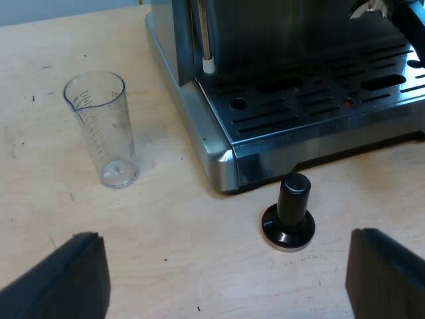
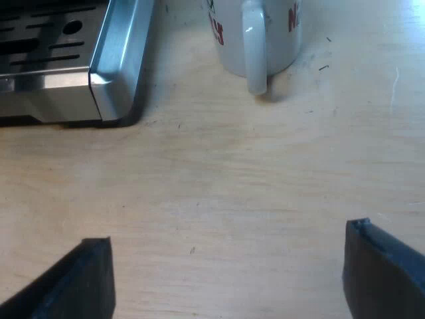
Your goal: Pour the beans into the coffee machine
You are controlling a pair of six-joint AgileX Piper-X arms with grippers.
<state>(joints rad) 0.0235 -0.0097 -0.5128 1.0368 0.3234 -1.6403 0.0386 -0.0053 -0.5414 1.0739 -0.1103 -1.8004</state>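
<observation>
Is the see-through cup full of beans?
No, the measuring glass stands upright and empty, clear right down to its base.

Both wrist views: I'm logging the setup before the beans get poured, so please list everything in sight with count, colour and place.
espresso machine: one, silver with a slotted drip tray, standing on the table
steam wand: one, metal with a white tip, hanging over the drip tray's corner
measuring glass: one, clear, looks empty, upright on the table beside the machine, not touching it
tamper: one, black knob, on the table at the machine's front corner
mug: one, white with red lettering, on the table near the machine's other front corner
table: one, light wood, under everything
left end effector: one, black fingers, open, above the table near the tamper
right end effector: one, black fingers, open, above bare table near the mug
</observation>
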